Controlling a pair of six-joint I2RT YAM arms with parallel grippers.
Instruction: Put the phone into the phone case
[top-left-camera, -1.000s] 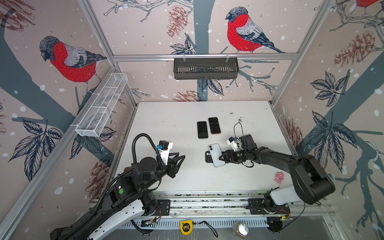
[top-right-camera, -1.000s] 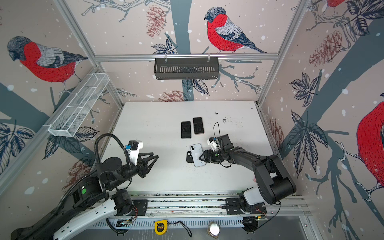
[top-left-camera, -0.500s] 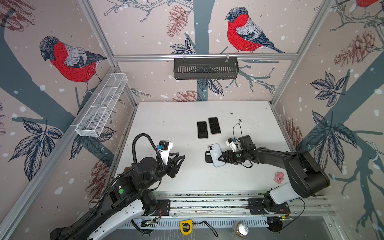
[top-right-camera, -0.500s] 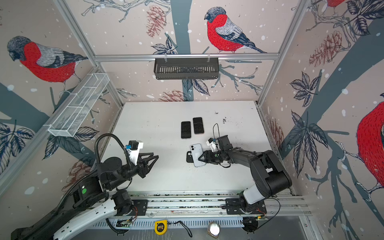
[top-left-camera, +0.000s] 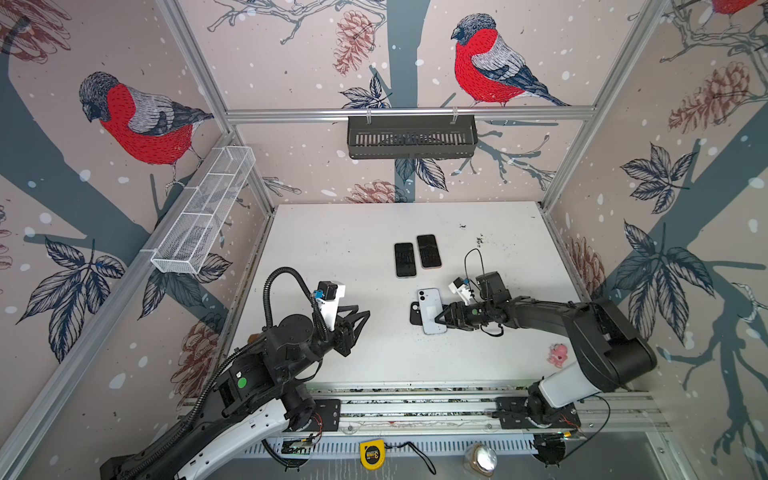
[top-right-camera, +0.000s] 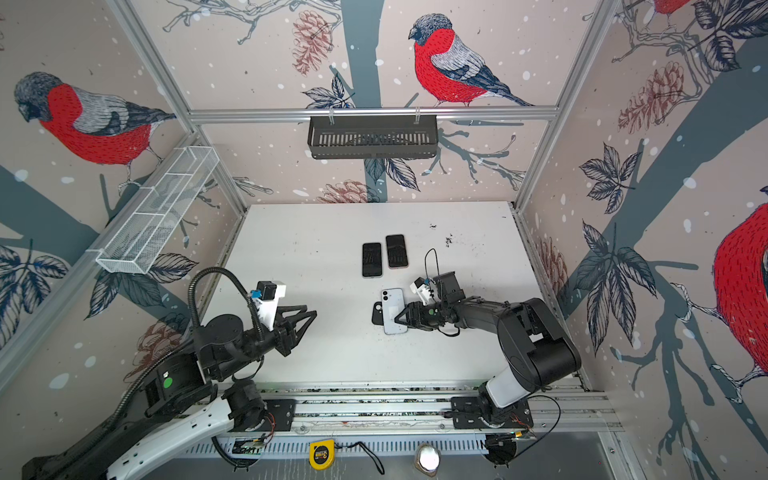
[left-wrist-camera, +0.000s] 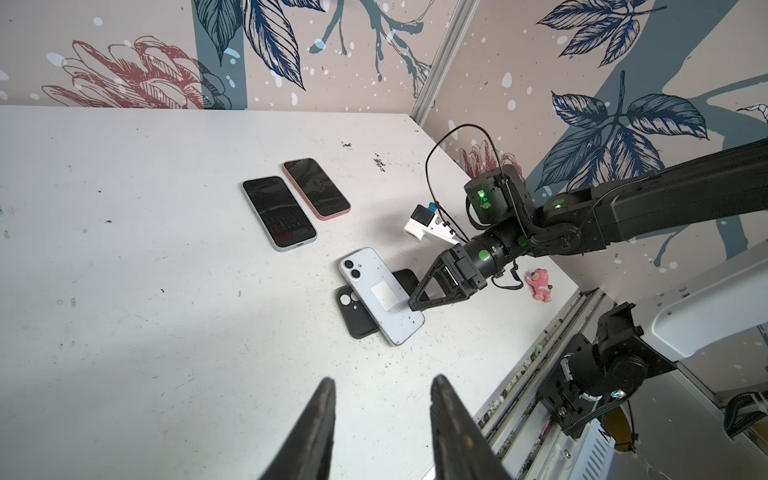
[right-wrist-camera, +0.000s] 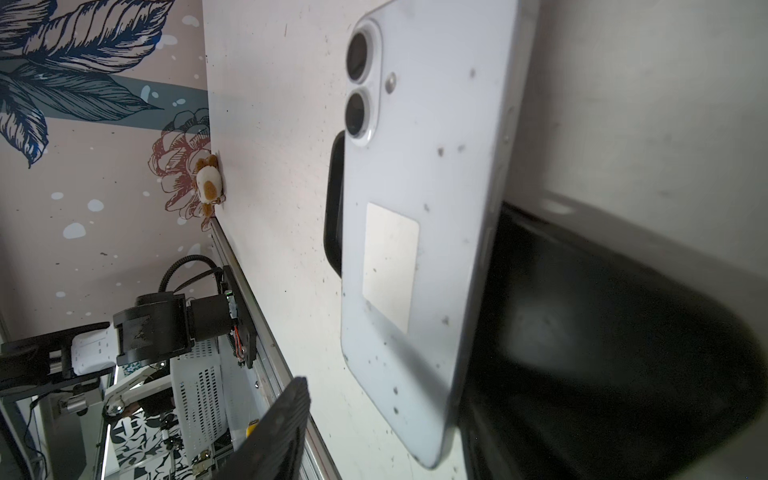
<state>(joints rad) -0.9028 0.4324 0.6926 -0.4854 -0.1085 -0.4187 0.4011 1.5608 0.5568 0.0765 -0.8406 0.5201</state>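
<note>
The pale blue phone (top-left-camera: 430, 309) (right-wrist-camera: 415, 208) lies back-up and tilted, partly on top of the black phone case (top-left-camera: 414, 313) (left-wrist-camera: 353, 309), near the table's middle. My right gripper (top-left-camera: 438, 321) (left-wrist-camera: 413, 303) is open at the phone's right long edge, turned on its side. In the right wrist view one finger (right-wrist-camera: 582, 332) sits against that edge and the other finger (right-wrist-camera: 286, 419) stands apart from the phone. My left gripper (top-left-camera: 363, 313) (left-wrist-camera: 382, 382) hovers open and empty to the left, well short of the phone.
Two more phones (top-left-camera: 405, 259) (top-left-camera: 429, 251) lie screen-up behind the case. A pink toy (top-left-camera: 557, 353) sits near the front right edge. On the walls hang a black basket (top-left-camera: 411, 137) and a white mesh shelf (top-left-camera: 203, 216). The metal rail (top-left-camera: 415, 405) runs along the front.
The right arm's elbow has shifted slightly while its gripper stays at the phone's edge. The phone has turned slightly and now lies straighter; the left arm has not visibly moved.
</note>
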